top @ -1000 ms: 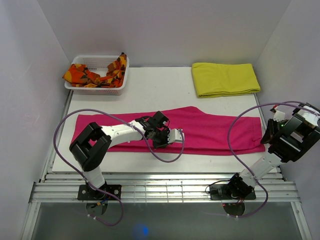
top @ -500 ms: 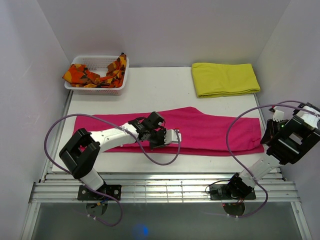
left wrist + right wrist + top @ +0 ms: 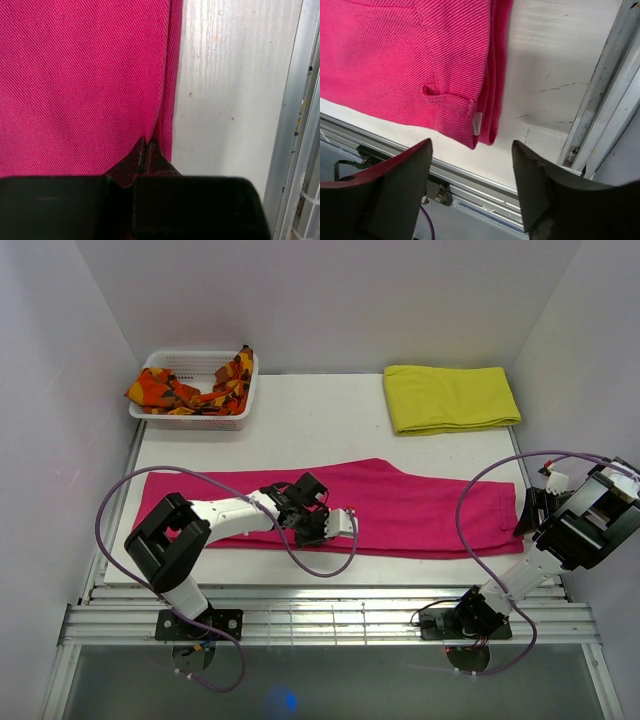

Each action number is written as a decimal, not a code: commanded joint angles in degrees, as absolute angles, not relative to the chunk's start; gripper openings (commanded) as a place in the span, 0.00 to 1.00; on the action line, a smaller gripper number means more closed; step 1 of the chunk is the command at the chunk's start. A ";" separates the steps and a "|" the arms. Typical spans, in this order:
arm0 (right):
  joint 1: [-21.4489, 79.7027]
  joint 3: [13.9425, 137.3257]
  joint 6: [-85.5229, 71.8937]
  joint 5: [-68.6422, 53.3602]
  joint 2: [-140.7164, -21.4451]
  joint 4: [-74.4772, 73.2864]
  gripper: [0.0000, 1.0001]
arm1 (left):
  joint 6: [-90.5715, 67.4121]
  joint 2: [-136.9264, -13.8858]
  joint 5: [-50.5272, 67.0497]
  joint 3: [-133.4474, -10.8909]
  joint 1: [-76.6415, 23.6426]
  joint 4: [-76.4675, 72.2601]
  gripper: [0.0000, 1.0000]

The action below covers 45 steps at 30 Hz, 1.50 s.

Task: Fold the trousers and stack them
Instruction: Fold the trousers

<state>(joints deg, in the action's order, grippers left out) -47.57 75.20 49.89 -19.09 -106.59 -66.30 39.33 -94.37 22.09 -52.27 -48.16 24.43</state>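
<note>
The magenta-pink trousers (image 3: 420, 510) lie stretched left to right across the near half of the white table (image 3: 320, 420), folded lengthwise. My left gripper (image 3: 345, 523) sits low at their near edge around the middle. In the left wrist view its jaws (image 3: 145, 142) are shut, pinching the doubled edge of the trousers (image 3: 75, 75). My right gripper (image 3: 527, 512) hovers at the right end of the trousers. In the right wrist view it stands open (image 3: 471, 144) above the waist corner with a belt loop and label (image 3: 395, 60), touching nothing.
A white basket (image 3: 200, 358) holding an orange-and-red patterned cloth (image 3: 185, 392) stands at the back left. A folded yellow cloth (image 3: 450, 397) lies at the back right. A metal rail (image 3: 330, 615) runs along the near table edge. Purple cables loop from both arms.
The right gripper has opened and let go of the waist corner. The left gripper has drawn the trousers' edge towards the near side of the table, and the cloth now lies closer to that edge.
</note>
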 commanded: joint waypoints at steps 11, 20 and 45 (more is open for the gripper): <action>-52.03 75.05 46.85 -26.27 -113.81 -68.98 0.44 | 37.44 -98.79 22.59 -52.73 -49.13 24.52 0.00; -52.21 84.11 46.58 -27.78 -110.85 -74.88 0.08 | 36.21 -99.23 22.41 -52.29 -49.31 23.20 0.00; -57.48 73.92 43.24 -17.14 -118.74 -54.50 0.08 | 34.89 -94.84 20.48 -51.59 -49.22 24.52 0.00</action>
